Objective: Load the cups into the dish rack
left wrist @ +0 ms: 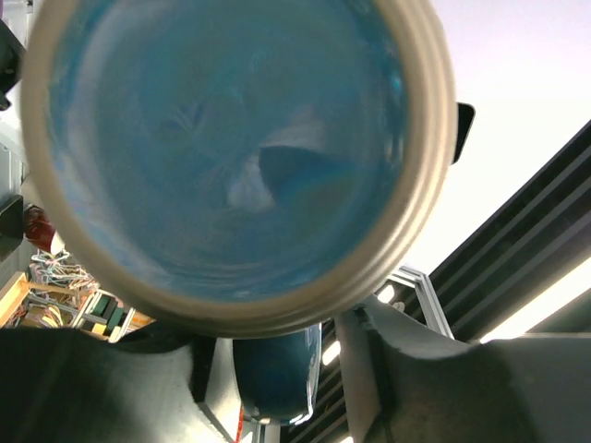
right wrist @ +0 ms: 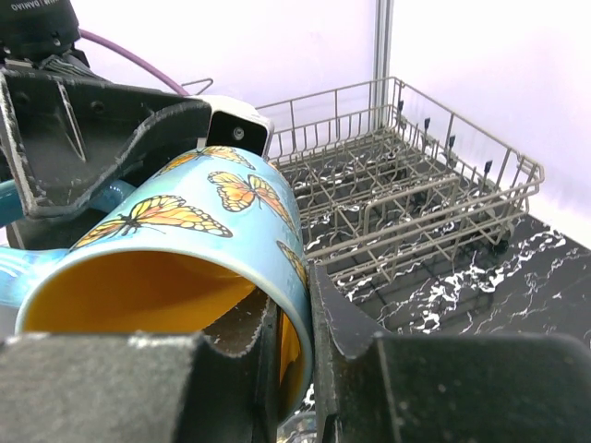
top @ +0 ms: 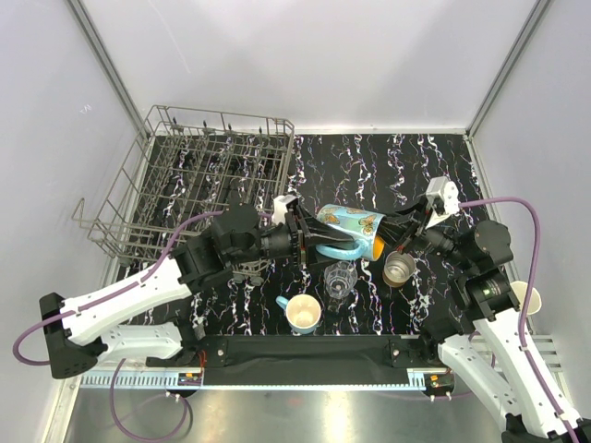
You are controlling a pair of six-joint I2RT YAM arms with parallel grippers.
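The teal mug with butterflies and an orange inside lies on its side in the air between both grippers. My right gripper is shut on its rim, one finger inside and one outside, as the right wrist view shows. My left gripper is open at the mug's base. In the left wrist view the mug's bottom fills the frame and its handle hangs between the fingers with gaps. The glass tumbler, metal cup and light-blue mug stand on the table. The wire dish rack is at the far left.
The dish rack also shows in the right wrist view, beyond the mug. A white cup sits past the table's right edge. White walls close in the left, back and right sides. The table top is black marble-patterned.
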